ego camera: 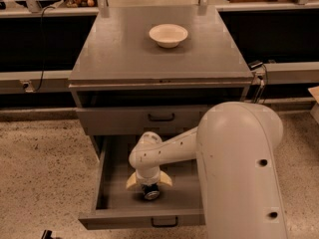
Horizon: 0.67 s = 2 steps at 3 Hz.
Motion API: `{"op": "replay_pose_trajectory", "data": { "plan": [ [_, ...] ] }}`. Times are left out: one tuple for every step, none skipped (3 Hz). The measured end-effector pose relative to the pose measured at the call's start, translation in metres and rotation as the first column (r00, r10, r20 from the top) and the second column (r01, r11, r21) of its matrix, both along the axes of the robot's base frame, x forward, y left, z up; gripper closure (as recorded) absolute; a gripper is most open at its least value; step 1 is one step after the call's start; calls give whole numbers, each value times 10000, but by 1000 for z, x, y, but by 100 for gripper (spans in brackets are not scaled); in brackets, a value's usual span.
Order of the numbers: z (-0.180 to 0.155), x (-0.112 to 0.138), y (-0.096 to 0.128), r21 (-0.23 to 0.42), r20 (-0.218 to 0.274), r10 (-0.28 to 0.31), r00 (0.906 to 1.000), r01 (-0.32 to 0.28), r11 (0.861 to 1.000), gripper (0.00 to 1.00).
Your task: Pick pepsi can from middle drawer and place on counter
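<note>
The pepsi can (150, 193) lies on the floor of the open middle drawer (113, 185), near its front. Only its silver end and a bit of blue show below my wrist. My gripper (149, 184) reaches down into the drawer right over the can. Its cream fingers (132, 182) are spread apart, one on each side of the can, so it is open around it. The grey counter (124, 49) is the top of the cabinet, above and behind the drawer.
A cream bowl (168, 34) stands at the back middle of the counter. A shallower closed drawer front (124, 119) with a dark handle sits above the open drawer. My large white arm (239, 173) covers the drawer's right side. Speckled floor (40, 173) lies to the left.
</note>
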<state>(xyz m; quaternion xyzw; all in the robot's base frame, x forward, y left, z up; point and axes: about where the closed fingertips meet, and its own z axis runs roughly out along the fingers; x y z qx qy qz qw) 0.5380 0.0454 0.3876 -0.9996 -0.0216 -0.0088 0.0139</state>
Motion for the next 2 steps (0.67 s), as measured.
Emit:
{"op": "replay_pose_trajectory", "data": {
  "plan": [
    [-20,3,-8,211,192,-357,9992,353,9992,18],
    [-29,4,-9,398,338,-466,9983,453,9982,42]
  ]
}}
